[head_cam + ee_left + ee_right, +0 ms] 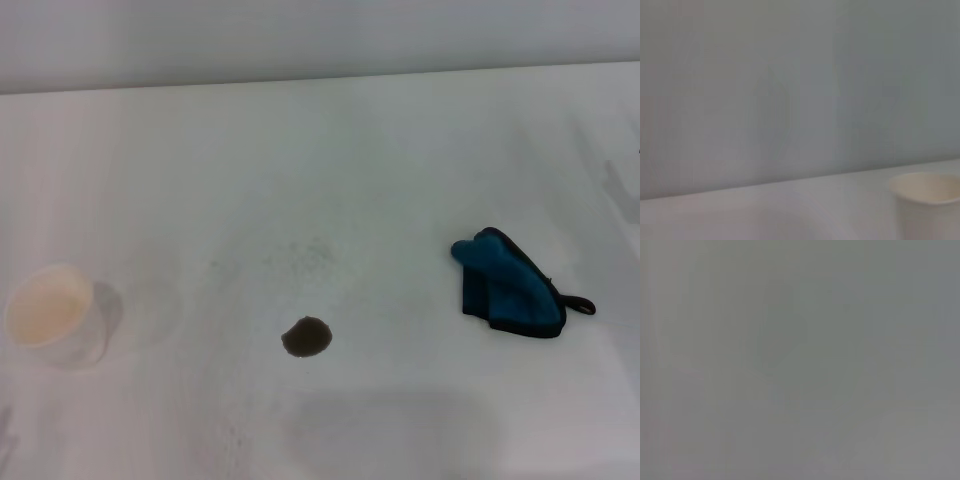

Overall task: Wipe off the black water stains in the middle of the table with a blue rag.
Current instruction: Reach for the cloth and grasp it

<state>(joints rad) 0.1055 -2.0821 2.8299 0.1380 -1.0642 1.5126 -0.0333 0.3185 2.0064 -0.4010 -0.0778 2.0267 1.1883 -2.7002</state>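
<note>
White paper cup [52,315] leftward, well apart

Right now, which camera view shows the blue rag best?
The head view: the blue rag lies bundled on the table, on the robot's right of the black water stains. The left wrist view shows only a paper cup; the right wrist view shows nothing of it.
</note>
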